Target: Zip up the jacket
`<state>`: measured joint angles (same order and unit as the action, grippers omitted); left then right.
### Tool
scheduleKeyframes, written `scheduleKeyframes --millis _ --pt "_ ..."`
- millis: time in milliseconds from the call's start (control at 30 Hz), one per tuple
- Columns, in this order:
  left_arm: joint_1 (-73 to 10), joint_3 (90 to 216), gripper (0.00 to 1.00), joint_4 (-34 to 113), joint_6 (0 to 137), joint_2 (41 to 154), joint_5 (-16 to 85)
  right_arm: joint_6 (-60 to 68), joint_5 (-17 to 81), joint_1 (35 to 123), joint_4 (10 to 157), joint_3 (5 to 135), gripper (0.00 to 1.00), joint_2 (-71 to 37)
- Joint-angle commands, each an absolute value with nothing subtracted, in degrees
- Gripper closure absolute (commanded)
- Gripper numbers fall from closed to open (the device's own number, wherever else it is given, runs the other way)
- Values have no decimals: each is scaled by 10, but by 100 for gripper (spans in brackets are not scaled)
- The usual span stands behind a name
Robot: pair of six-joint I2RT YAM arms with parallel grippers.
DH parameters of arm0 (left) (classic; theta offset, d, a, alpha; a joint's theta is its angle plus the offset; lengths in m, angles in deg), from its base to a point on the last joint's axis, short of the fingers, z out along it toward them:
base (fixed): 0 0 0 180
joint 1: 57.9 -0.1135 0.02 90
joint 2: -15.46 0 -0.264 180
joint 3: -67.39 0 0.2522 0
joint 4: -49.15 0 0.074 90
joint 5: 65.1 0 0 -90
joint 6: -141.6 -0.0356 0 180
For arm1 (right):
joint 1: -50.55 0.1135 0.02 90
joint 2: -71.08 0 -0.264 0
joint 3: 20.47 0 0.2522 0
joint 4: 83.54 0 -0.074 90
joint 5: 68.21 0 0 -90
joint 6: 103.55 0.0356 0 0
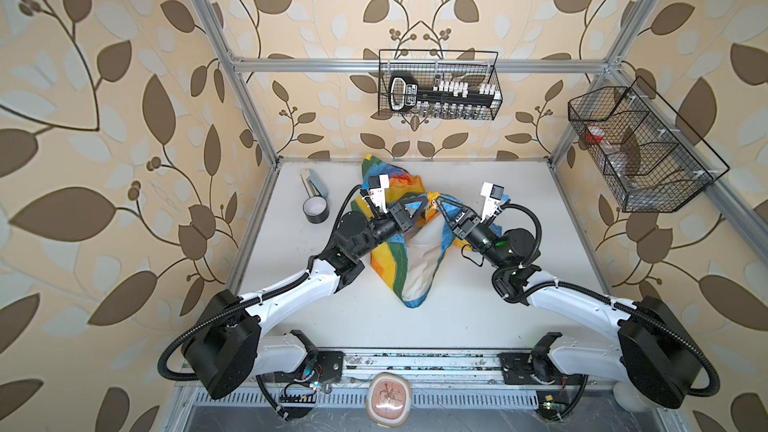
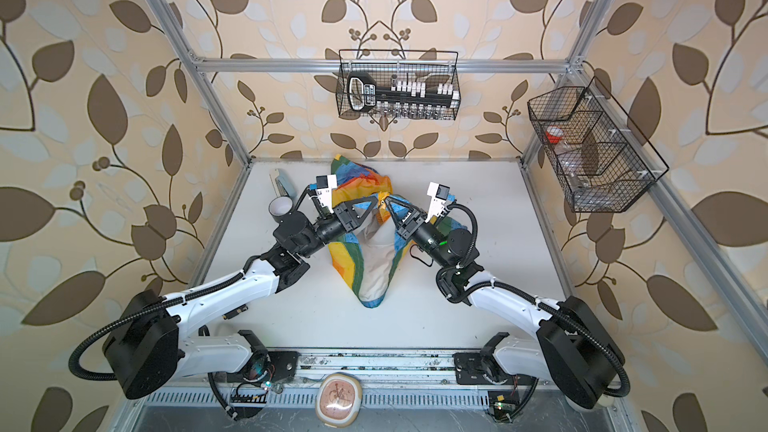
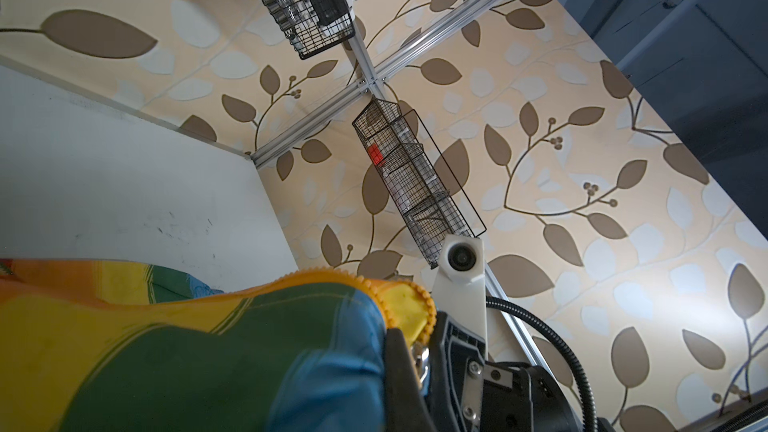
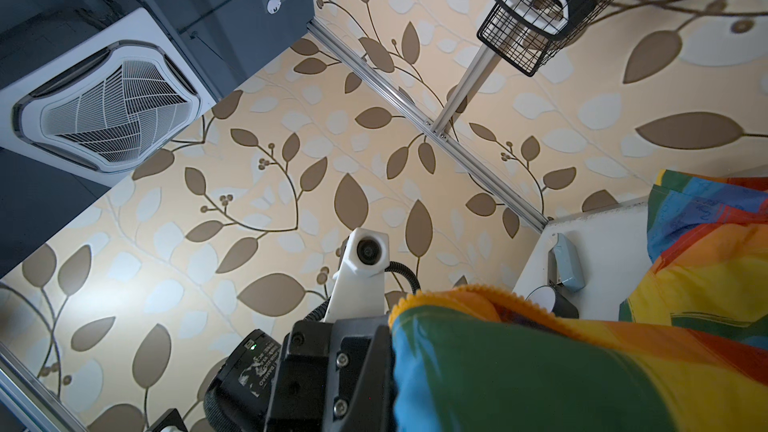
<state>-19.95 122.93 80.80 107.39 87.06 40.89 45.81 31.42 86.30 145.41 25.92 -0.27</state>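
The rainbow jacket (image 1: 417,276) (image 2: 374,272) lies in the middle of the white table (image 1: 515,313). It is open, with its white lining showing. Both grippers meet above it and hold the two front edges up in a peak. My left gripper (image 1: 424,201) (image 2: 376,200) is shut on one edge, and my right gripper (image 1: 437,202) (image 2: 386,200) is shut on the facing edge. In the left wrist view, the orange zipper teeth (image 3: 386,305) curve over a black finger (image 3: 400,371), with a metal zipper slider (image 3: 420,361) beside it. In the right wrist view, jacket fabric (image 4: 540,367) hides my right fingers.
A black tape roll (image 1: 316,210) and a grey-blue object (image 1: 318,185) sit at the back left of the table. Wire baskets hang on the back wall (image 1: 438,85) and the right wall (image 1: 640,147). A round tan pad (image 1: 390,398) lies at the front rail.
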Motion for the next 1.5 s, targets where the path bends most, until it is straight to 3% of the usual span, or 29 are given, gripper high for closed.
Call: scheduleKeyframes --millis 0,467,833,1033,1233,1467 --pt "-194 1239 100 797 1037 842 407 467 317 862 1481 250 100 8" --pt "-194 1278 100 740 941 833 435 512 389 830 1461 245 100 16" --pt "-194 1226 100 829 1029 836 426 541 433 805 1434 209 100 25" --pt "-184 1139 100 839 1060 828 406 559 494 790 1409 84 100 26" --pt "-113 1067 100 833 1047 842 346 522 462 783 1269 -49 100 70" --pt "-66 1043 100 883 1061 892 316 451 413 782 1094 -75 100 154"
